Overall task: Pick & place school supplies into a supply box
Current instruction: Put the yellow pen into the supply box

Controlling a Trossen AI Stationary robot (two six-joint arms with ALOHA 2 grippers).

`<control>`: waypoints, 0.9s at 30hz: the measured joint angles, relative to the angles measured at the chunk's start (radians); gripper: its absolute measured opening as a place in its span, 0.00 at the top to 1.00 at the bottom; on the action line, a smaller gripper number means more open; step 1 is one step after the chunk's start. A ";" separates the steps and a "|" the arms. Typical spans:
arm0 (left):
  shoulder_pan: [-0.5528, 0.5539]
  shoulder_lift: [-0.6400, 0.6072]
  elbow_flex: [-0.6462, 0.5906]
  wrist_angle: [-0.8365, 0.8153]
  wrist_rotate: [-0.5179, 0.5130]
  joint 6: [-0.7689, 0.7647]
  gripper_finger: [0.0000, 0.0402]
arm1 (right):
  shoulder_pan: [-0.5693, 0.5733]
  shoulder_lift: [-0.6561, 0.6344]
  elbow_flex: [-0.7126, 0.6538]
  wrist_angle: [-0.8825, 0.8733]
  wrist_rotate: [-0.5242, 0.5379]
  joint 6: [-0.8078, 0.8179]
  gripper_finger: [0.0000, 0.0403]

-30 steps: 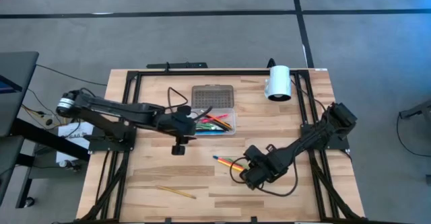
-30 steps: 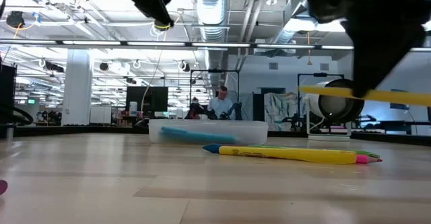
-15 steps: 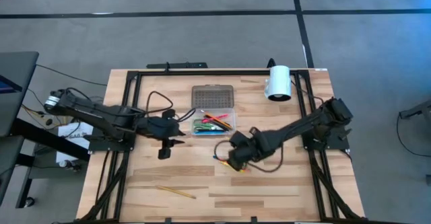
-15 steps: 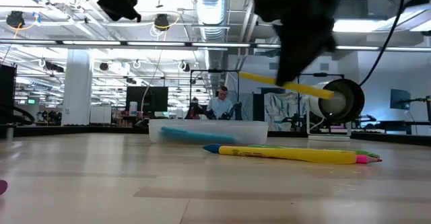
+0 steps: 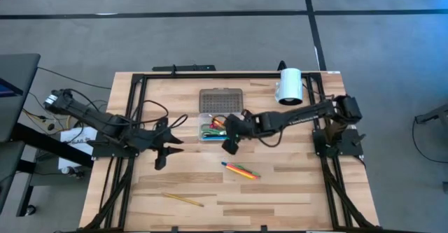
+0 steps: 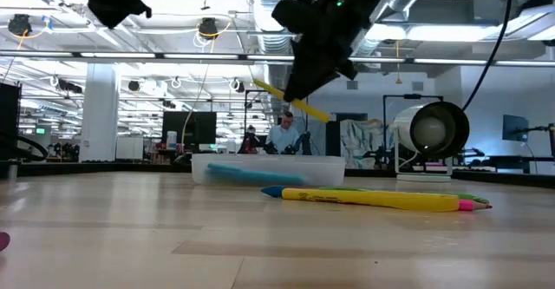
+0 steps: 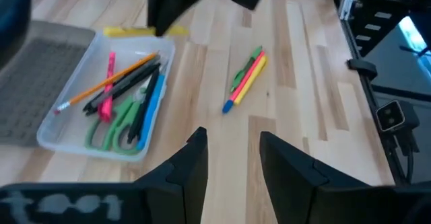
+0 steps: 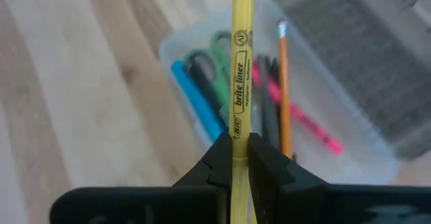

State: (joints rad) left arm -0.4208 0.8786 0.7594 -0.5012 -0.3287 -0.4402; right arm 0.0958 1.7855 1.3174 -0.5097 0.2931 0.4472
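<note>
From above, the right pincer [image 5: 229, 144] hangs over the middle of the desk [image 5: 294, 191], right at the near right corner of the clear box [image 5: 221, 128], while the left pincer [image 5: 160, 159] sits off toward the left edge, well apart from the box. The box's dotted lid [image 5: 221, 100] lies open on its far side, and a bundle of pens [image 5: 241, 170] lies loose on the desk nearer the front edge, with a thin pencil [image 5: 183, 200] by the front left. At desk height, the right pincer is up in the air clamping a yellow highlighter [image 6: 290, 101], tilted, above the box [image 6: 267, 168]. Left wrist camera: fingers parted a moderate way, nothing between them, box with scissors [image 7: 104, 131] and pens ahead. Right wrist camera: fingers squeezed tight on the highlighter [image 8: 240, 69], which points out over the box, where a blue pen [image 8: 196, 100], a pink one [image 8: 300, 122] and a pencil [image 8: 283, 83] already lie.
</note>
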 joint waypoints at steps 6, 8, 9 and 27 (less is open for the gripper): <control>-0.051 -0.005 -0.012 -0.004 -0.073 -0.045 0.69 | -0.074 0.002 0.000 0.053 -0.008 -0.135 0.96; -0.062 -0.005 -0.012 -0.004 -0.099 -0.046 0.69 | -0.097 0.002 0.000 0.084 -0.030 -0.176 0.96; -0.066 -0.005 -0.012 -0.004 -0.110 -0.046 0.69 | -0.108 0.002 0.000 0.101 -0.045 -0.191 0.96; -0.083 -0.005 -0.012 -0.011 -0.165 -0.069 0.69 | -0.161 0.044 -0.059 0.155 -0.170 -0.212 0.95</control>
State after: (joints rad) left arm -0.5041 0.8734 0.7475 -0.5119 -0.4938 -0.5087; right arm -0.0657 1.8293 1.2582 -0.3549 0.1230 0.2348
